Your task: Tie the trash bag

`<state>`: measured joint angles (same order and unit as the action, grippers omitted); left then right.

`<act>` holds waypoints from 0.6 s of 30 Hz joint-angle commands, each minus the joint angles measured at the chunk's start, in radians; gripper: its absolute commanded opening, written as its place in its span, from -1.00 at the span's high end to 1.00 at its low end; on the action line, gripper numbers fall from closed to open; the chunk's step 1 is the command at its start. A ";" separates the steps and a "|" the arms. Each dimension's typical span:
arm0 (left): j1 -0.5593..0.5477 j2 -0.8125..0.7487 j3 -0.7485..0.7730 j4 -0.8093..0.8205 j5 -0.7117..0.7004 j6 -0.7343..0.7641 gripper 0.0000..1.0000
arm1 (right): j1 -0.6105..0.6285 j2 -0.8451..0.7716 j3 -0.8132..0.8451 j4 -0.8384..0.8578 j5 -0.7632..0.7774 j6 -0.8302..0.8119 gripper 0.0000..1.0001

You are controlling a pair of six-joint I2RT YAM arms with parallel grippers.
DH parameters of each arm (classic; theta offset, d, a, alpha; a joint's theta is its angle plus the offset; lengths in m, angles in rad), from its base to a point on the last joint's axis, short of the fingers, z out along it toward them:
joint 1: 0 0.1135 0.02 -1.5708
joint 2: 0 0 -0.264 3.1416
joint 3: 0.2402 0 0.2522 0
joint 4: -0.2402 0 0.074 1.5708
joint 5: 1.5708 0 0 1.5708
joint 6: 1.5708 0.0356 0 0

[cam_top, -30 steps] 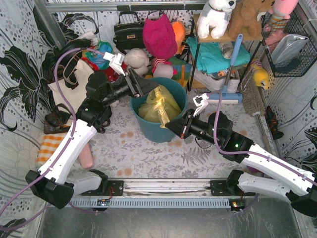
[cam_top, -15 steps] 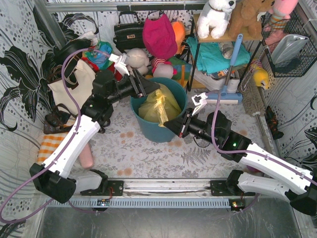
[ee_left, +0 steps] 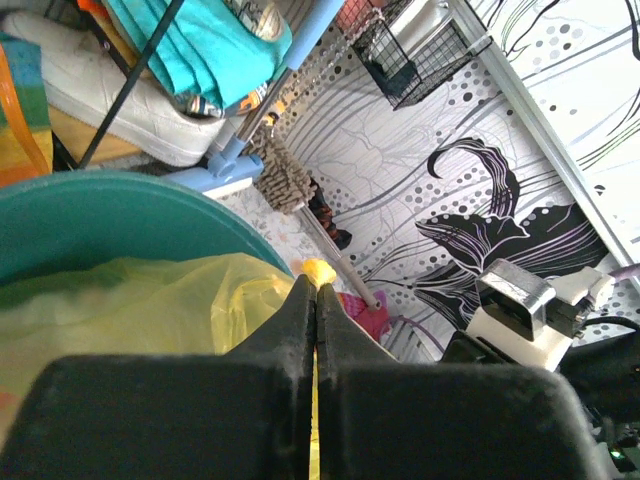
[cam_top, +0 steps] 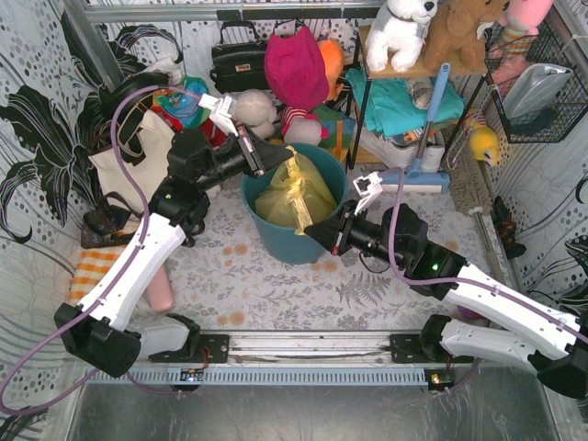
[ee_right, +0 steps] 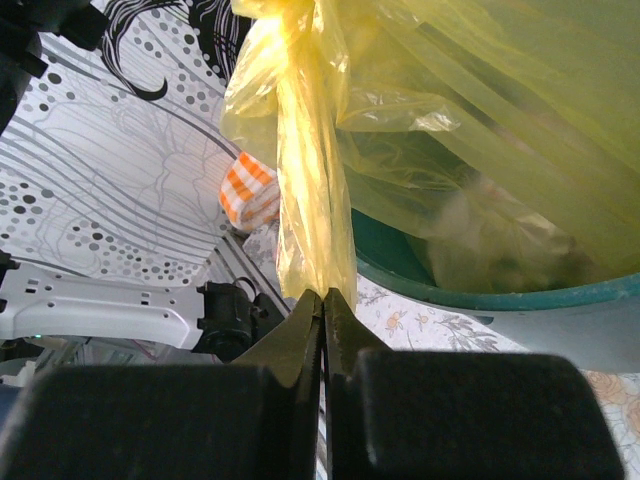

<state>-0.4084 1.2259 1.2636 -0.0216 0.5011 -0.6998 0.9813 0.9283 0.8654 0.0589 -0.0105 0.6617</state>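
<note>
The yellow trash bag (cam_top: 296, 191) sits in the teal bin (cam_top: 276, 241), with pale paper showing through it in the right wrist view. My left gripper (cam_top: 281, 159) is at the bin's back left rim, shut on the top of one bag flap; a yellow tip (ee_left: 318, 271) pokes out past its jaws. My right gripper (cam_top: 311, 231) is at the bin's front, shut on the lower end of a twisted flap (ee_right: 310, 180) that hangs down from the bag's top. That flap is stretched between the bag and the right gripper (ee_right: 323, 297).
A cream tote bag (cam_top: 129, 152) stands left of the bin, plush toys (cam_top: 296, 64) and a black handbag (cam_top: 237, 60) behind it. A shelf with teal cloth (cam_top: 400, 101) and a blue-handled mop (cam_top: 427, 119) stand to the right. An orange-striped cloth (cam_top: 92, 276) lies at the left.
My left gripper was open by the bin's back rim and has now shut on the bag's upper flap. The right gripper kept hold of its flap and shifted slightly left.
</note>
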 commanded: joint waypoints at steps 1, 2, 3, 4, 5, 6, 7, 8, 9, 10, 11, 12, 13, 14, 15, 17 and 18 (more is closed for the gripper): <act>0.012 -0.019 0.095 0.083 -0.061 0.089 1.00 | 0.002 -0.024 0.092 -0.057 -0.003 -0.086 1.00; 0.013 -0.014 0.113 0.068 -0.090 0.118 1.00 | 0.003 -0.023 0.113 -0.074 -0.004 -0.103 1.00; 0.013 -0.010 0.128 0.060 -0.111 0.143 1.00 | 0.003 -0.022 0.131 -0.088 -0.013 -0.120 1.00; 0.015 -0.005 0.142 0.057 -0.126 0.167 1.00 | 0.003 -0.021 0.151 -0.098 -0.021 -0.139 1.00; 0.016 0.000 0.152 0.055 -0.145 0.190 1.00 | 0.003 -0.017 0.172 -0.101 -0.028 -0.159 1.00; 0.016 0.003 0.161 0.054 -0.162 0.215 1.00 | 0.003 -0.014 0.192 -0.106 -0.029 -0.177 1.00; 0.016 0.004 0.165 0.053 -0.192 0.238 1.00 | 0.002 -0.011 0.214 -0.112 -0.020 -0.188 1.00; 0.016 0.004 0.164 0.054 -0.228 0.253 1.00 | 0.002 -0.009 0.231 -0.116 0.005 -0.199 1.00; 0.016 0.001 0.157 0.055 -0.264 0.266 1.00 | 0.002 -0.011 0.243 -0.112 0.042 -0.205 1.00; 0.016 -0.001 0.145 0.057 -0.297 0.276 1.00 | 0.002 -0.019 0.245 -0.103 0.086 -0.207 1.00; 0.016 -0.005 0.124 0.066 -0.319 0.287 1.00 | 0.003 -0.027 0.240 -0.090 0.134 -0.206 1.00; 0.016 -0.008 0.099 0.081 -0.342 0.293 1.00 | 0.003 -0.033 0.227 -0.072 0.158 -0.205 1.00; 0.016 -0.011 0.070 0.097 -0.359 0.297 1.00 | 0.003 -0.036 0.212 -0.058 0.173 -0.206 1.00; 0.016 -0.008 0.040 0.112 -0.371 0.305 1.00 | 0.002 -0.034 0.195 -0.048 0.176 -0.207 1.00; 0.016 -0.003 0.015 0.118 -0.387 0.311 1.00 | 0.003 -0.032 0.179 -0.044 0.169 -0.204 1.00; 0.017 0.015 -0.037 0.131 -0.416 0.318 1.00 | 0.002 -0.034 0.118 -0.024 0.148 -0.193 1.00; 0.018 0.028 -0.054 0.131 -0.428 0.322 1.00 | 0.003 -0.042 0.085 -0.013 0.147 -0.177 1.00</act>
<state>-0.4015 1.2217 1.2793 0.0437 0.1883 -0.4351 0.9813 0.8963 1.0470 0.0090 0.1143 0.4805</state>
